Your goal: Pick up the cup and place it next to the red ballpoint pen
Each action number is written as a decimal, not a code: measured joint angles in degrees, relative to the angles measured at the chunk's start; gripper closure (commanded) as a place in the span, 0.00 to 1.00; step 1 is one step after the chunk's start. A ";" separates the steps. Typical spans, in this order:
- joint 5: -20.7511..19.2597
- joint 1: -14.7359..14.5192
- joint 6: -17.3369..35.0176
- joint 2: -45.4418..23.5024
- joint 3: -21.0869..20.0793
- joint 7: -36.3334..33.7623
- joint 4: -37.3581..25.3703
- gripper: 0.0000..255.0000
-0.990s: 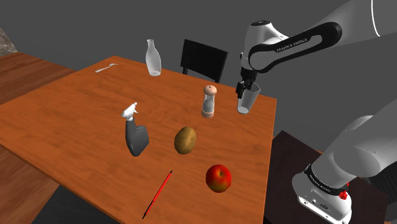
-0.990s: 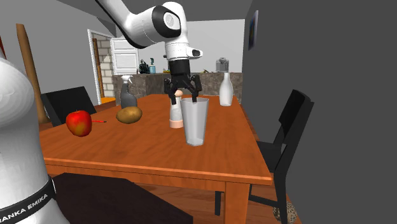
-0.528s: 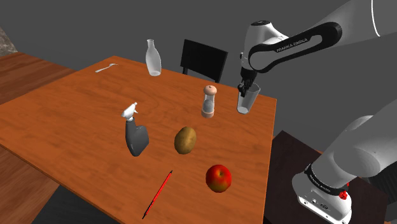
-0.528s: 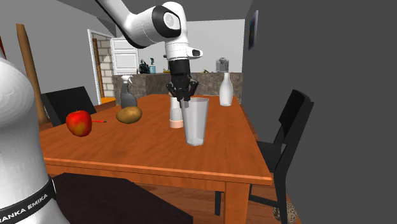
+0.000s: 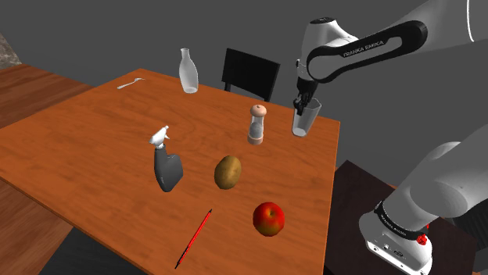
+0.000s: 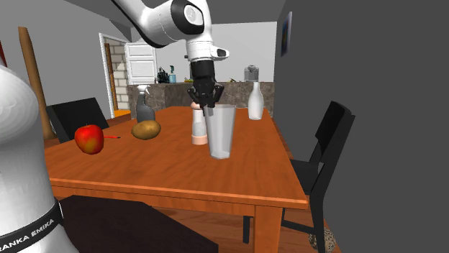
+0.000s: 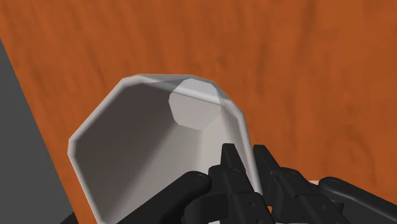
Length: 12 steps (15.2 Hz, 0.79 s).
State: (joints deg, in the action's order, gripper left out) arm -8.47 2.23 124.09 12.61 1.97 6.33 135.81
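Shoulder view: I logged the claw (image 5: 303, 102) clenched on the rim of the grey cup (image 5: 305, 121), at 3 o'clock of the grinder (image 5: 257, 123). The red pen (image 5: 195, 237) lay well apart, at 7 o'clock.
Second exterior view: cup upright above the bench (image 6: 165, 172).
Wrist view: fingers pinched the cup wall.

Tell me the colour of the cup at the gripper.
The tall faceted cup is plain pale grey, slightly see-through; the second exterior view shows it best.

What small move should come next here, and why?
Probably raise the cup straight up: the pincer is shut on its rim, its base is barely off the table, if at all, and the apple and potato lie toward the red pen.
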 measured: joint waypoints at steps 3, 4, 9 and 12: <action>0.20 -0.04 -2.45 1.00 -0.02 0.34 -1.47 1.00; 0.25 -0.05 -3.19 1.42 -0.02 0.44 -1.79 1.00; 0.53 -0.12 -7.21 2.63 -0.08 0.94 -4.63 1.00; 0.67 -0.13 -9.41 3.10 -0.07 1.26 -6.38 1.00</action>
State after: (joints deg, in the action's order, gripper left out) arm -7.80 2.10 114.68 15.70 1.90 7.60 129.43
